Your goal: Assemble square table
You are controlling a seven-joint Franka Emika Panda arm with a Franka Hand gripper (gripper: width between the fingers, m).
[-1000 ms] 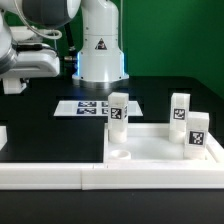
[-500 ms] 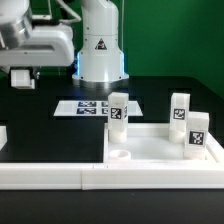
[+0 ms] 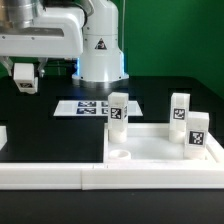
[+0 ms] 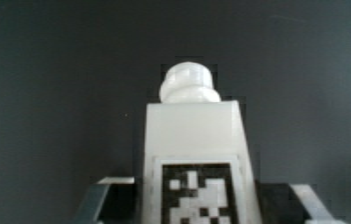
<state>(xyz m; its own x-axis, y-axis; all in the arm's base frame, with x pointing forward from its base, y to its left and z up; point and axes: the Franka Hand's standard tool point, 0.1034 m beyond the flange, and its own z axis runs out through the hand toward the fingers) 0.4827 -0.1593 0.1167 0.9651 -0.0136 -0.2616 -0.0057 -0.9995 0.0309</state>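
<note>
High over the dark counter (image 3: 50,135) at the exterior view's left, I see my gripper (image 4: 193,195) clamped on a leg (image 4: 193,140). Three more legs stand on the square panel (image 3: 160,150), at the exterior view's right.

My arm (image 3: 50,35) reaches in from the white base (image 3: 100,45) toward the exterior view's left, its forearm lying roughly level and high above the table. The gripper (image 3: 25,78) hangs pointing down. In the wrist view the fingers (image 4: 110,190) seem closed on a tagged white leg (image 4: 193,150), though they're blurred.
</note>
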